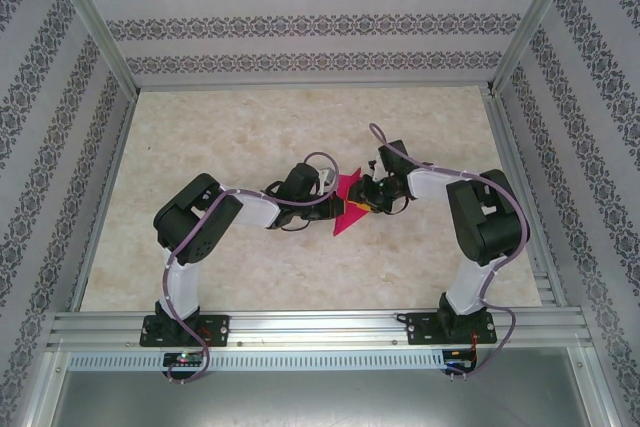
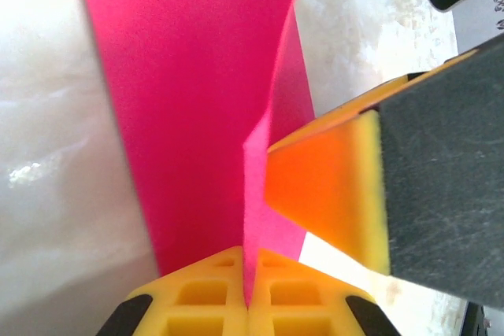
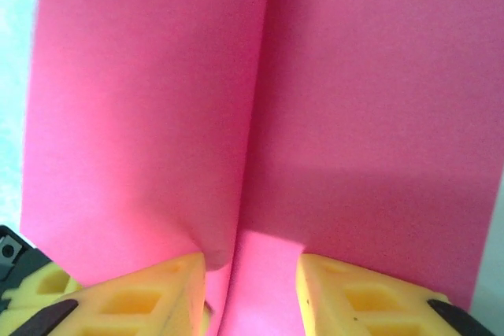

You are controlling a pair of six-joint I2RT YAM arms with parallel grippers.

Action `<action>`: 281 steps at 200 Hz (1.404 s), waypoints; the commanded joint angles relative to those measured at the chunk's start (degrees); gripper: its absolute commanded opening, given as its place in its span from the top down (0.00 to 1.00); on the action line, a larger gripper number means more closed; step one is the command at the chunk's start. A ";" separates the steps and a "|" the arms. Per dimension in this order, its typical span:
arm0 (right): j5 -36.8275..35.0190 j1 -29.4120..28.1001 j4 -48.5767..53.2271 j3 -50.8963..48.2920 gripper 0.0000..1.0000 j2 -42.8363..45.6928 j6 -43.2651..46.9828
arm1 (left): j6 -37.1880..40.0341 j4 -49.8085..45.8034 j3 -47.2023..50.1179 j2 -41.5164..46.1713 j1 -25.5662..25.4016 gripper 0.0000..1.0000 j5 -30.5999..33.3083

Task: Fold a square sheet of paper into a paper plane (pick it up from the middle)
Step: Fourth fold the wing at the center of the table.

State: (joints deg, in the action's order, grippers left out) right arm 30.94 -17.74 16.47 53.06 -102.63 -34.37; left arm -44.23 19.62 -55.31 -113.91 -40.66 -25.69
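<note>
**Pink paper mid-fold, clamped from the left**

From the top: spotting the pink paper (image 1: 347, 205) mid-table, wedged between the left gripper (image 1: 333, 209) and the right gripper (image 1: 364, 201). Long axis running near-to-far, sharp tip aimed near and slightly left. Beige marbled table (image 1: 220, 147) underneath, patterned wallpaper walls (image 1: 300, 27) all round.

Left wrist: clamped shut right on the creased edge, with one pad (image 2: 323, 194) from the right just beside the fold.

Right wrist: jaws standing apart, straddling the crease, pink running away far.
</note>
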 commanded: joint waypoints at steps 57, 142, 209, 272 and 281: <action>3.60 2.46 -0.95 -1.31 0.58 4.46 4.11 | 4.74 -4.30 -3.55 -1.13 -0.38 0.94 -2.75; 4.83 2.40 -3.19 0.23 0.48 1.81 3.96 | 5.08 -6.21 -5.68 -2.91 -0.38 0.92 -4.48; 3.49 1.87 -3.30 1.42 0.48 -1.20 3.47 | 4.96 -6.78 -6.40 -4.04 -0.38 0.90 -4.97; -1.76 1.82 -0.22 1.55 0.48 -3.44 2.82 | 5.05 -7.23 -5.81 -1.94 -0.38 0.73 -5.24; -2.67 1.80 0.62 1.70 0.48 -3.80 2.66 | 4.96 -7.31 -5.28 -0.94 -0.38 0.69 -5.18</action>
State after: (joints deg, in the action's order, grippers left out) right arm 33.85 -15.38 14.98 54.15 -103.81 -31.57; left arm -40.47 14.02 -61.04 -116.68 -40.69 -31.18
